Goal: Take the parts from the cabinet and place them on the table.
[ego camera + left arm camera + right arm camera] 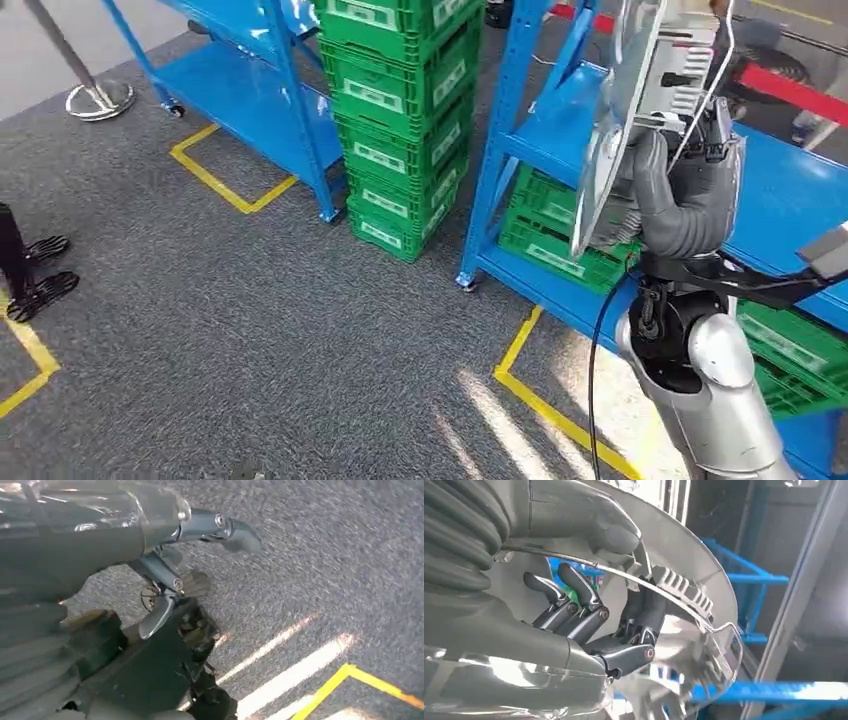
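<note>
Head view: right hand (pixel 680 195) is gripping a silver plastic wheel cover, lifting it upright in front of the blue cabinet (pixel 560 140), green crates (pixel 400 120) stacked beside. Left wrist view: left hand (pixel 170 580) is hanging over grey carpet (pixel 325 570), fingers apart, holding nothing. Right wrist view: thumb and fingers (pixel 574 610) are clamping the part's rim.

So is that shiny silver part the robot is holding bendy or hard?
Probably hard: the silver part keeps its curved shape in the right hand. Its ribbed fins look like a wheel cover's plastic clips, so likely light. The glossy surface may be slippery.
</note>
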`<control>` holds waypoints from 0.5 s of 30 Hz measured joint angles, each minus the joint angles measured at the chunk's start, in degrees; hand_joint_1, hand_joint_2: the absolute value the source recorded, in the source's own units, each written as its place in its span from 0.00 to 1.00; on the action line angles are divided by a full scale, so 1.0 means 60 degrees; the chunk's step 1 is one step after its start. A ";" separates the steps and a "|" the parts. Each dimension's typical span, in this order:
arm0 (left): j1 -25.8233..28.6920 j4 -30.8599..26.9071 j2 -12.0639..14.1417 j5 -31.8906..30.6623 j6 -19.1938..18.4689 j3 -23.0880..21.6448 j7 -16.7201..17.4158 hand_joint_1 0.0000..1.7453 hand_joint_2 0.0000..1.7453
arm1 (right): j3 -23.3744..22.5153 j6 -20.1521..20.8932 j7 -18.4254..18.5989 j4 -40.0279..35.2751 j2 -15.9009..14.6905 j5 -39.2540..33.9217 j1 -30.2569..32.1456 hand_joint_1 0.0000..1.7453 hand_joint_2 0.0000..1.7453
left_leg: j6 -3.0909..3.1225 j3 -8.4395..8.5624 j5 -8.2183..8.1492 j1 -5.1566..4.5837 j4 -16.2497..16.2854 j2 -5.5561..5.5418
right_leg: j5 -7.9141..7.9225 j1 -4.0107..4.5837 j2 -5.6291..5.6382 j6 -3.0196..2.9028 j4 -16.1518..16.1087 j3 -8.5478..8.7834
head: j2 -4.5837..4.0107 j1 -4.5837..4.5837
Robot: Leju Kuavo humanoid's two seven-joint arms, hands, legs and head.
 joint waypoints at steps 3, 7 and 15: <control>-0.0022 0.0000 -0.0004 -0.0004 0.0000 0.0004 0.0004 0.00 1.00 | -0.0073 0.0004 0.0033 -0.0047 -0.0047 0.0004 0.0021 1.00 1.00 | 0.0150 0.0015 0.0059 0.0075 -0.0028 -0.0362 | -0.0897 -0.0097 0.1001 0.0083 0.1331 -0.0516 | 0.0000 0.0150; 0.0029 0.0000 -0.0073 -0.0018 -0.0007 0.0004 0.0015 0.00 1.00 | -0.0084 0.0000 0.0066 -0.0051 -0.0058 0.0004 0.0130 1.00 1.00 | 0.0187 0.0030 0.0080 0.0035 -0.0022 -0.0902 | -0.1129 -0.0084 0.1176 0.0052 0.2792 -0.1236 | 0.0000 0.0335; 0.0086 0.0004 -0.0084 -0.0025 -0.0011 0.0004 0.0040 0.00 1.00 | -0.0080 0.0003 0.0109 -0.0127 -0.0069 0.0058 0.0168 1.00 1.00 | -0.0107 -0.0209 0.0209 0.0038 0.0004 -0.1639 | 0.0124 -0.0107 0.1602 -0.0213 0.0005 -0.0149 | 0.0000 0.0361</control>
